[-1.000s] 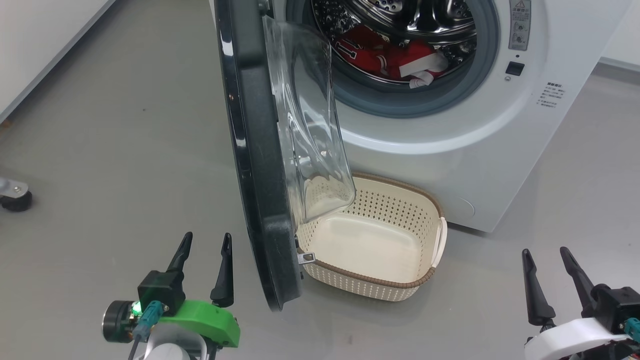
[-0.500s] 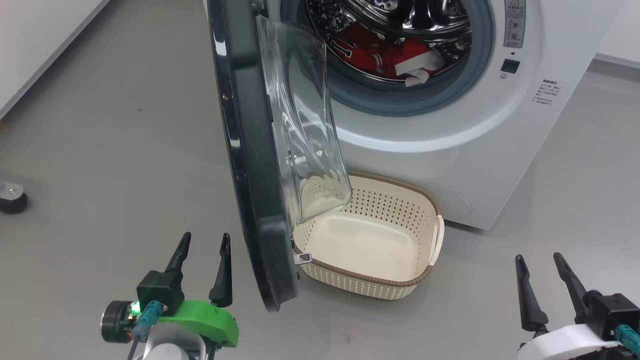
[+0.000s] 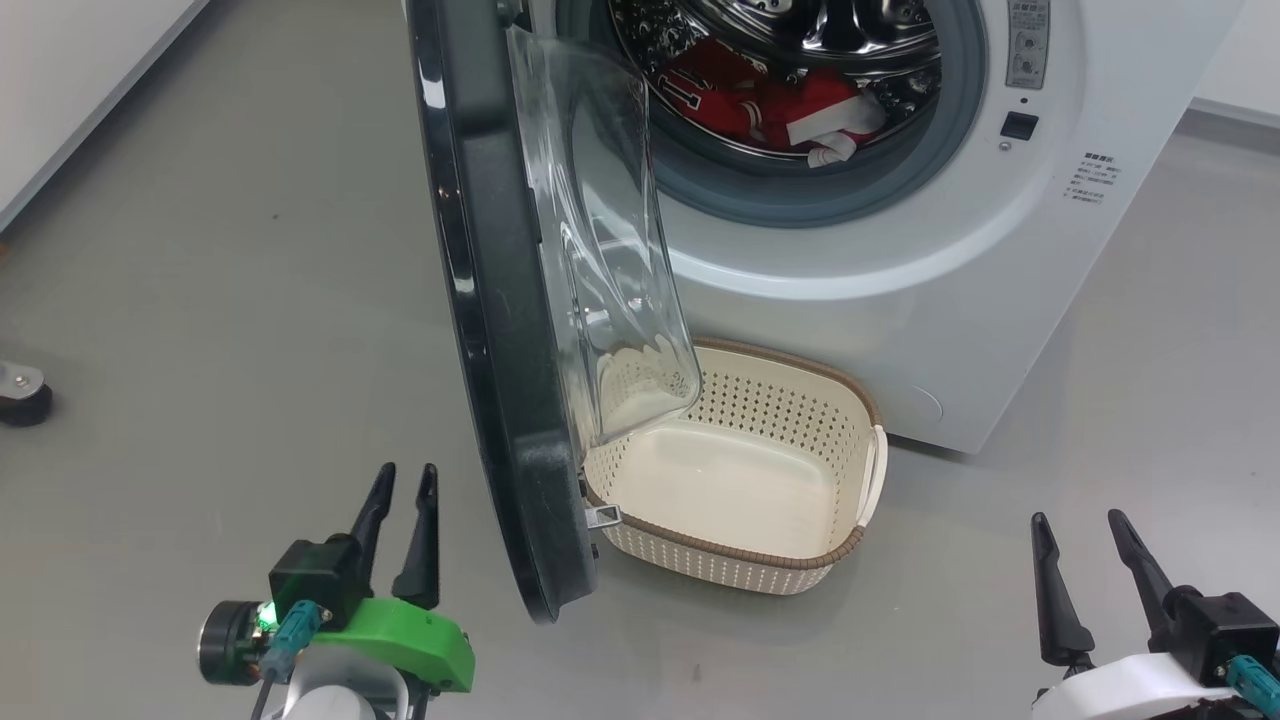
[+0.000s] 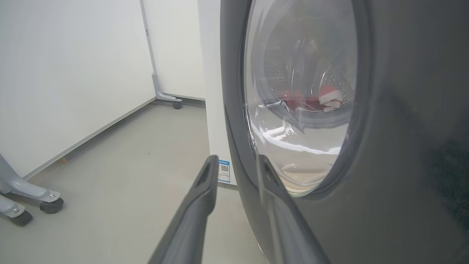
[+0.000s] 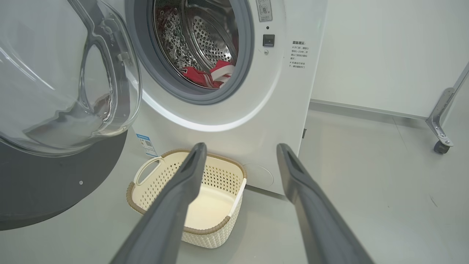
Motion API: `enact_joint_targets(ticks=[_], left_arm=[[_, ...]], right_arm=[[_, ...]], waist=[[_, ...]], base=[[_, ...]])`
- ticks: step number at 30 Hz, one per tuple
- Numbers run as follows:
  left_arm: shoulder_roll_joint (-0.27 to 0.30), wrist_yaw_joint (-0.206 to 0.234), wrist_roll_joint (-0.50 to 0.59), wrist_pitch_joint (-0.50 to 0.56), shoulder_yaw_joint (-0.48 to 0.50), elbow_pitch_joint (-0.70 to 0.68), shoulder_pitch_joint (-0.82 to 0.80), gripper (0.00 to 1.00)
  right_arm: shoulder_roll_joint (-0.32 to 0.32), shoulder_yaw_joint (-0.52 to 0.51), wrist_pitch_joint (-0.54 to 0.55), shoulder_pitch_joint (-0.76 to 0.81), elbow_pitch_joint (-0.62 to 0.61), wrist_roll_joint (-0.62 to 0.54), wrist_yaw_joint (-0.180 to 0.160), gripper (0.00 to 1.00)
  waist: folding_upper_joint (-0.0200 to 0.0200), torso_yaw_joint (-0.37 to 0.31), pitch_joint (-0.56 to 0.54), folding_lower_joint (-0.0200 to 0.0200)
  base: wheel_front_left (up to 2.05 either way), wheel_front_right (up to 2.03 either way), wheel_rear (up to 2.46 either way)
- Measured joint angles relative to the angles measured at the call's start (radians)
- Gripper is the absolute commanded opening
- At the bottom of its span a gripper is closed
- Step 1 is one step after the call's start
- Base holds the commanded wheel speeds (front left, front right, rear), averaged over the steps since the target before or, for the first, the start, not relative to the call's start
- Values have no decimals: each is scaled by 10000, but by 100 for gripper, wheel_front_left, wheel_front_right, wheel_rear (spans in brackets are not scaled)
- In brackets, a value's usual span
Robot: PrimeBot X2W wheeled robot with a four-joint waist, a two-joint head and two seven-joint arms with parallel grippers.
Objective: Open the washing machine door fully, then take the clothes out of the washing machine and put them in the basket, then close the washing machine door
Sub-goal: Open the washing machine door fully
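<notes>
step: opening the washing machine door fully, as I'm judging it. It's sticking out from the washing machine, roughly edge-on to the head camera, not swung back yet.
door position: hanging off the machine's left side, with its glass bowl overhanging the left end of the basket.
left gripper: sitting low, just beside the door's outer black face, fingers standing a little apart with nothing between them. Wrist view is showing one finger lying across the rim; can't tell if it's touching.
right gripper: hanging at lower right, well apart from the door, fingers spread wide, holding nothing.
clothes: lying at the bottom of the drum, not reached yet.
basket: sitting empty on the floor, close against the machine front.
how to: the left arm is sitting on the wrong side for pushing, so I'd be hooking the rim's free edge near the latch tab and drawing it along the hinge arc, not straight sideways. Alternative: right fingers pushing on the inner rim, staying off the glass.
watch: getting the left arm out of the swing path as the door comes round, keeping the rim's bottom off the basket, and applying slow steady force so the hinge isn't slamming into its stop.
</notes>
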Motion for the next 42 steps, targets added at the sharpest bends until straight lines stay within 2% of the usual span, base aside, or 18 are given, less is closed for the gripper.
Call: enact_joint_targets(ticks=[11,21,29,36,42], left_arm=[[-2,0,0,0,146,-65,0,0],[-2,0,67,0,732,-867,-33,0],[113,2,639,-2,1210,-2640,-446,0],[268,-27,1191,-46,982,-4523,-1024,0],[349,-671,1427,-56,36,-5735,-1381,0]], right_arm=[[105,-33,0,1,-50,-167,0,100],[140,-42,0,1,-107,-332,0,100],[215,-94,0,2,-113,-426,0,100],[316,-59,0,7,-119,-453,0,100],[399,-54,0,8,-117,-497,0,100]], waist=[[0,-24,27,0],[0,-34,46,0],[0,-19,-13,1],[0,38,-93,1],[0,70,-152,1]], base=[[0,0,0],[0,0,0],[0,0,0],[0,0,0],[0,0,0]])
